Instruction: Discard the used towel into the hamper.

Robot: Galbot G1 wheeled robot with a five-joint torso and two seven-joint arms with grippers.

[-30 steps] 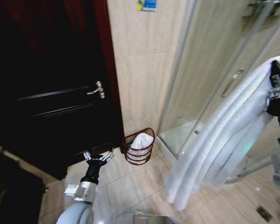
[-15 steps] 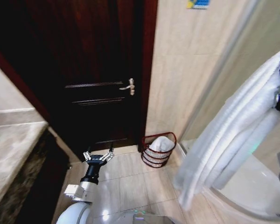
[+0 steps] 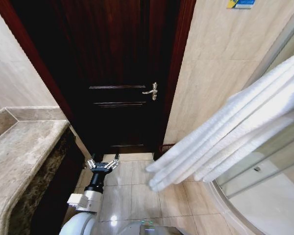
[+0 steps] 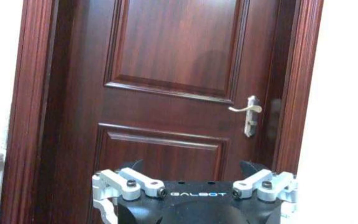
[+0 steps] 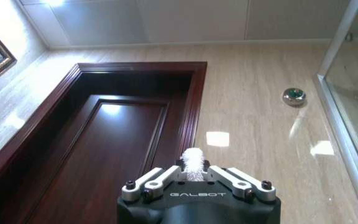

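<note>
Towel (image 3: 225,137) hangs clamped in right gripper (image 5: 195,173), trailing below-left of it; left gripper (image 3: 103,163) idle, splayed. I judge the trailing end may miss the hamper (image 3: 165,146).

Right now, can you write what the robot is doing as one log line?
right gripper: shut on long white terry towel, held high | left gripper: jaws open, low near dark wooden door | hamper: hidden behind towel
</note>
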